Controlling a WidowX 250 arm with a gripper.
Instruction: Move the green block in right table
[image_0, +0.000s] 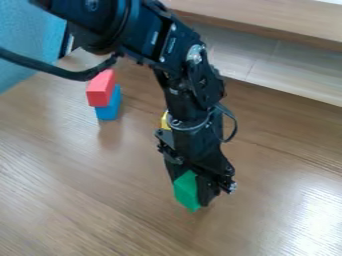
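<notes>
"Okay, status: we have the green block (187, 191) just below frame centre, at the lower end of the gripper (191, 190). Are the fingers (206, 193) on it?"

"Looks so. We read them as pinching it, one each side. Can't tell if its base touches the table (73, 200)."

"Handling?"

"Probably light and stiff, not fragile. Smooth faces could slip or let it twist, so we want opposite flat sides, square on, near mid-height, modest squeeze."

"Target?"

"Right side of the table, so we carry it toward frame right. Red block (100, 89) on blue block (109, 105), upper left, sits well apart; we leave that pair alone."
</notes>
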